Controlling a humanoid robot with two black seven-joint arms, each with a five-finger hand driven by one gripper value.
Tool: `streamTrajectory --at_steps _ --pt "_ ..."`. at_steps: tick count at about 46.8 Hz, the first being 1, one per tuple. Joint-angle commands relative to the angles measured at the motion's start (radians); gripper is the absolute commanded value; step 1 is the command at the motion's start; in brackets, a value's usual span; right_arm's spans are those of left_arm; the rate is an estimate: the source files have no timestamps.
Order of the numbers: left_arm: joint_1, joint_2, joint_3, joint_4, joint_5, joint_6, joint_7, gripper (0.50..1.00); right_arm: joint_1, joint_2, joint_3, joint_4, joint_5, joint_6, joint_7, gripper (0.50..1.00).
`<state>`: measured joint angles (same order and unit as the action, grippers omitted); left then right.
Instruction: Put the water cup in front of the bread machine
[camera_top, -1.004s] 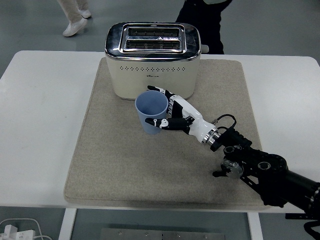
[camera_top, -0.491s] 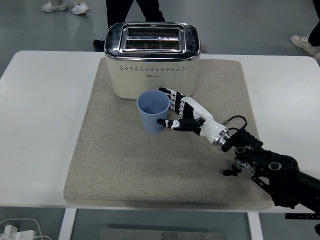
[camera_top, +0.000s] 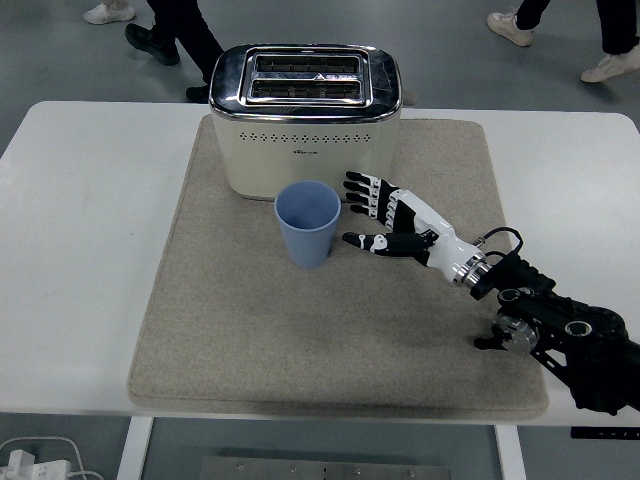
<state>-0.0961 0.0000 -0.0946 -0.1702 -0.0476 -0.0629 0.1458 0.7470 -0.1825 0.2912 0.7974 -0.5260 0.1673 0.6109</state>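
**Cup released in front of the bread machine**

At centre frame the blue water cup (camera_top: 307, 222) stands upright on the beige mat (camera_top: 230, 310), just before the cream bread machine (camera_top: 304, 118) at upper centre. A second ago the right hand (camera_top: 398, 222) was wrapped around it; now the hand has drawn back to the cup's right, fingers (camera_top: 362, 192) spread and holding nothing, clear of the cup. That looks to me like the placing is done, with only the withdrawal left. The white table (camera_top: 80, 220) carries it all. The left arm is nowhere in sight. The right arm runs off the lower right edge, and the people at the top show only as legs and shoes.
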Motion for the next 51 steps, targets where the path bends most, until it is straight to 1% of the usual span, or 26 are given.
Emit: streamTrajectory --at_steps 1,9,15,22,33,43,51 --pt "0.001 0.0 0.001 -0.002 0.0 0.0 0.0 1.0 0.002 -0.024 0.002 0.0 0.0 0.009 0.0 0.926" --pt "-0.001 0.0 0.001 0.0 0.0 0.0 0.0 1.0 0.002 -0.086 0.003 -0.001 0.001 0.037 0.0 0.926" --pt "-0.001 0.0 0.001 -0.002 0.0 0.0 0.0 1.0 0.003 -0.129 0.005 -0.001 0.004 0.046 0.0 0.926" --pt "-0.001 0.0 0.001 -0.002 0.0 0.0 0.0 1.0 0.005 -0.179 0.005 -0.001 0.041 0.081 0.0 0.926" --pt "0.0 0.0 0.001 0.0 -0.001 0.0 0.0 1.0 0.011 -0.244 0.008 -0.001 0.061 0.107 0.0 0.928" --pt "0.001 0.0 0.001 -0.002 0.0 0.0 0.0 1.0 0.018 -0.278 0.01 -0.014 0.127 0.12 0.0 0.928" --pt "-0.001 0.0 0.001 -0.002 0.0 0.0 0.0 1.0 0.038 -0.285 0.01 -0.017 0.215 0.136 0.0 0.926"
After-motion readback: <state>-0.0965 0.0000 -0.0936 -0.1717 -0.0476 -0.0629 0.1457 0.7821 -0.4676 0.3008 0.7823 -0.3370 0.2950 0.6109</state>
